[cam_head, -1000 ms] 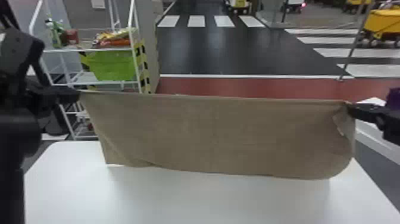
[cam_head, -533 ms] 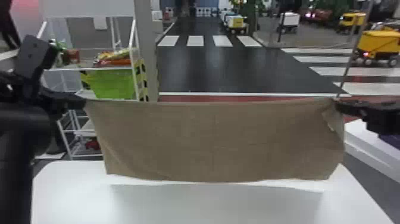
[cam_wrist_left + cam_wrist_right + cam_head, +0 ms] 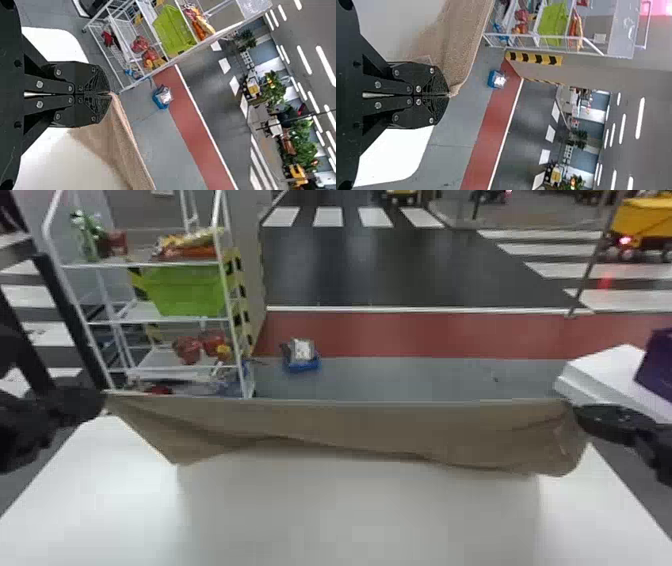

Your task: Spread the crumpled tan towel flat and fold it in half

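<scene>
The tan towel [image 3: 350,425] is hanging, corners pinched in closed left tool [image 3: 110,94] and right tool [image 3: 449,95]; uneven lowering is risking folds, perhaps near the counter [image 3: 350,520] far edge.

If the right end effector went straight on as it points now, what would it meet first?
Beyond the towel it pinches, the right end effector seems free to move over the grey floor, though depth is unclear.

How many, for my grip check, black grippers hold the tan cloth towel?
2: the left gripper at the upper left corner of the towel, the right gripper at its upper right corner.
</scene>
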